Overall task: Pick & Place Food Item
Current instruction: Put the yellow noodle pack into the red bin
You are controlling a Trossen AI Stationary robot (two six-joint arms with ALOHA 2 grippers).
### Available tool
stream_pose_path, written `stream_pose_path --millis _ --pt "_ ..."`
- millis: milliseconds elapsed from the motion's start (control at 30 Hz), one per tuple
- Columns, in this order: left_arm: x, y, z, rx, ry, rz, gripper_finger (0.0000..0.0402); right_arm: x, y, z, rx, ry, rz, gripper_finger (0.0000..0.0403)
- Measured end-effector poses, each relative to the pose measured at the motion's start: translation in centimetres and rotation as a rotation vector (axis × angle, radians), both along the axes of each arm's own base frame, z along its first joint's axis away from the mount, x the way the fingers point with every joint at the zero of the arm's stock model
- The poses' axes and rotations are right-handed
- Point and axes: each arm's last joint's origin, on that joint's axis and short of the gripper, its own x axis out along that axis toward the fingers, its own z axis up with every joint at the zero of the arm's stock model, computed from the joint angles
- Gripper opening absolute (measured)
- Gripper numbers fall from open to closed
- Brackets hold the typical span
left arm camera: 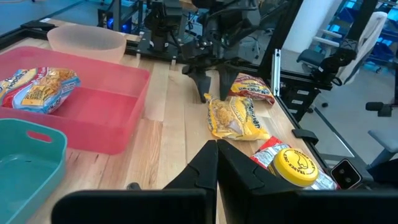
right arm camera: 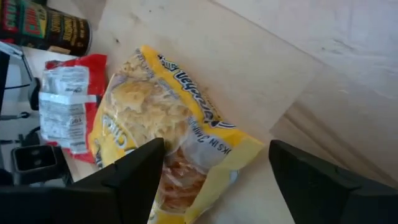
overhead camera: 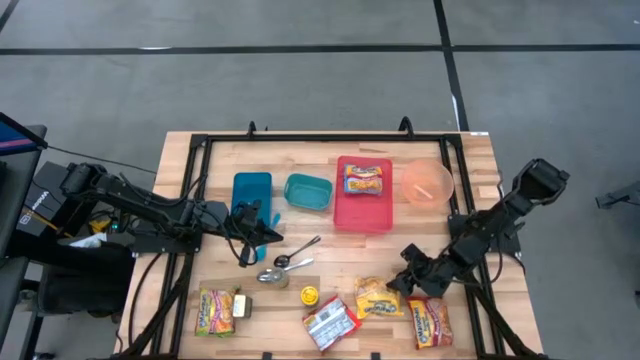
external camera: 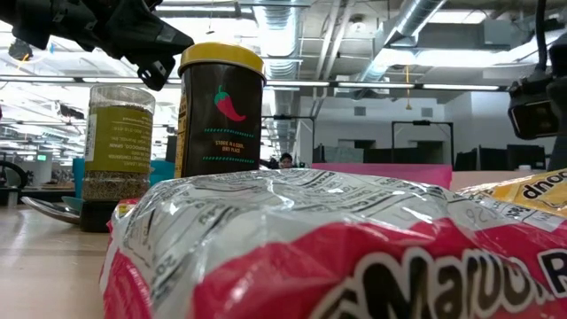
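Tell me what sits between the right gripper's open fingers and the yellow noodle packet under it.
Nothing. In the right wrist view the right gripper stands open straddling the yellow noodle packet, with a red-and-white packet and a dark jar beside it; the left wrist view agrees.

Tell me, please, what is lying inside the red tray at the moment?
Inside the red tray lies one yellow noodle packet, towards its far end; the rest of the floor shows bare. Whatever may sit beneath that packet is covered.

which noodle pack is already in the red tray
The pack near the tray's far end; the other four packs lie on the table's near edge.
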Motion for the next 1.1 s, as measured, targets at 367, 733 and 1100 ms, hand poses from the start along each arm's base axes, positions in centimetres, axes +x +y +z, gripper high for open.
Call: stream_pose_path --millis 367,733,1100 --pt "0.0 0.01 0.01 0.001 -0.001 0.004 0.0 0.85 0.51 -0.42 -0.003 -0.054 0.05 0.0286" --pt "0.0 0.01 0.01 0.001 -0.001 0.004 0.0 0.82 0.48 -0.46 -0.007 -0.048 0.053 0.0252" --pt "0.0 0.0 0.0 0.001 -0.001 0.003 0.0 0.87 0.55 -0.37 -0.013 -0.06 0.068 0.0166"
